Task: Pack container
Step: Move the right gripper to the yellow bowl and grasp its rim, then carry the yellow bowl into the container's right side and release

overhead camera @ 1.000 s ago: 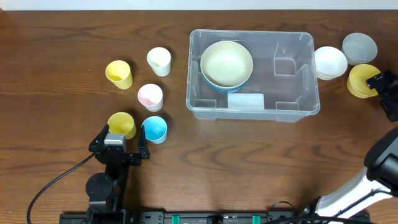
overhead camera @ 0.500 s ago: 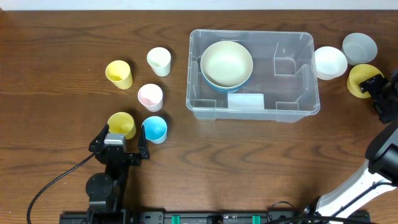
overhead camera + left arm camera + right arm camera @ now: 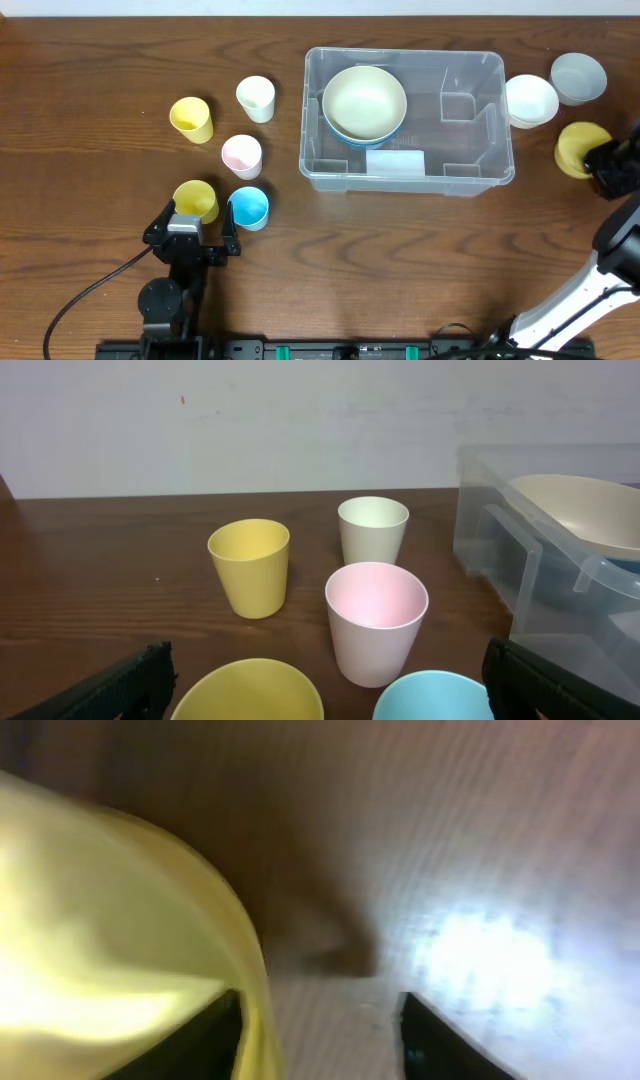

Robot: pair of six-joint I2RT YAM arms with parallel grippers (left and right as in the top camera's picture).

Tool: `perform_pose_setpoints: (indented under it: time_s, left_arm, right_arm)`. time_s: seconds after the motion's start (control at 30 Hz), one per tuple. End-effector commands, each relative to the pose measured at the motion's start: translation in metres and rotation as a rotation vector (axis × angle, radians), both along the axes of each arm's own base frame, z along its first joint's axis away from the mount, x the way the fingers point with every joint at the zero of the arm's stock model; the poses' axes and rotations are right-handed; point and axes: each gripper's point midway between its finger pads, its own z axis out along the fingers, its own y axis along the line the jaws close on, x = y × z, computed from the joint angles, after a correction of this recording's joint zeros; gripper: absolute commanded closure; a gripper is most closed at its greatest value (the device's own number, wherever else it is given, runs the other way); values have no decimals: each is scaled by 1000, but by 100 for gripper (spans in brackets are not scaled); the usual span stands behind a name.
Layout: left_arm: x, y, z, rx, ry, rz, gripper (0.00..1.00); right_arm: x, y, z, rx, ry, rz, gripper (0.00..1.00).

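The clear container (image 3: 470, 186) stands at the centre back, with a cream bowl (image 3: 364, 100) stacked on a blue bowl in its left half. To its right a yellow bowl (image 3: 575, 146) sits on the table. My right gripper (image 3: 606, 162) is at that bowl's right rim. In the right wrist view, blurred, the yellow bowl's (image 3: 100, 920) wall lies against one finger of the right gripper (image 3: 320, 1040), with a wide gap to the other finger. My left gripper (image 3: 193, 232) stands open at the front left, in front of a yellow cup (image 3: 250, 695) and a blue cup (image 3: 430, 700).
A white bowl (image 3: 531, 100) and a grey bowl (image 3: 578, 76) sit right of the container. Left of it stand a second yellow cup (image 3: 190, 118), a cream cup (image 3: 256, 98), a pink cup (image 3: 241, 155), the near yellow cup (image 3: 196, 200) and the blue cup (image 3: 249, 207).
My right gripper has come over the yellow bowl's rim and narrowed its jaws. The bowl has shifted a little toward the table's front. The left arm has not moved.
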Motion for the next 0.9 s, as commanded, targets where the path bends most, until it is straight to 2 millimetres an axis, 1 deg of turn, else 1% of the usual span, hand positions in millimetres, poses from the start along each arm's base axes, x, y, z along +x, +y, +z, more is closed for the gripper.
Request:
perform_pose_setpoints:
  time_s: [0.0, 0.07, 0.13, 0.17, 0.23, 0.3, 0.33, 0.37, 0.43, 0.5, 0.53, 0.6, 0.63, 0.67, 0.7, 0.73, 0.77, 0.83, 0.87]
  left_arm:
    - [0, -1, -16, 12, 43, -7, 2]
    - [0, -1, -16, 12, 43, -7, 2]
    - [0, -1, -16, 12, 43, -7, 2]
    - [0, -1, -16, 12, 43, -7, 2]
    - [0, -1, -16, 12, 43, -7, 2]
    - [0, -1, -16, 12, 43, -7, 2]
    - [0, -1, -16, 12, 43, -7, 2]
    - [0, -1, -16, 12, 43, -7, 2]
    - [0, -1, -16, 12, 43, -7, 2]
    - [0, -1, -16, 12, 43, -7, 2]
    - [0, -1, -16, 12, 43, -7, 2]
    - [0, -1, -16, 12, 43, -7, 2]
    - [0, -1, -16, 12, 43, -7, 2]
    - [0, -1, -16, 12, 43, -7, 2]
    - [0, -1, -16, 12, 43, -7, 2]
    - [0, -1, -16, 12, 43, -7, 2]
    - [0, -1, -16, 12, 43, -7, 2]
    - [0, -1, -16, 12, 43, -7, 2]
    - [0, -1, -16, 12, 43, -7, 2]
  right_arm:
    - [-17, -13, -1, -3, 28, -52, 64]
    - [-24, -17, 1, 11, 33, -71, 72]
    - [-29, -22, 6, 16, 40, -87, 87]
    - [-31, -25, 12, 16, 40, -96, 98]
    - [-32, -30, 27, 23, 29, -108, 99]
    - [-28, -33, 49, 32, -3, -115, 99]
    - [-21, -33, 68, 41, -43, -113, 99]
    - [-17, -32, 80, 45, -70, -111, 99]
    - [-2, -29, 119, 52, -164, -94, 99]
    - [13, -20, 160, 54, -267, -55, 99]
    - [23, -12, 183, 55, -333, -16, 99]
    - [42, 11, 229, 56, -468, 90, 99]
    - [55, 34, 258, 56, -555, 175, 99]
    - [61, 47, 274, 50, -599, 223, 99]
    - [68, 66, 293, 35, -647, 292, 99]
    - [73, 82, 306, 14, -675, 343, 99]
    - [78, 103, 320, -17, -697, 413, 99]
    - [87, 140, 331, -68, -697, 525, 99]
    - [90, 155, 331, -85, -684, 570, 99]
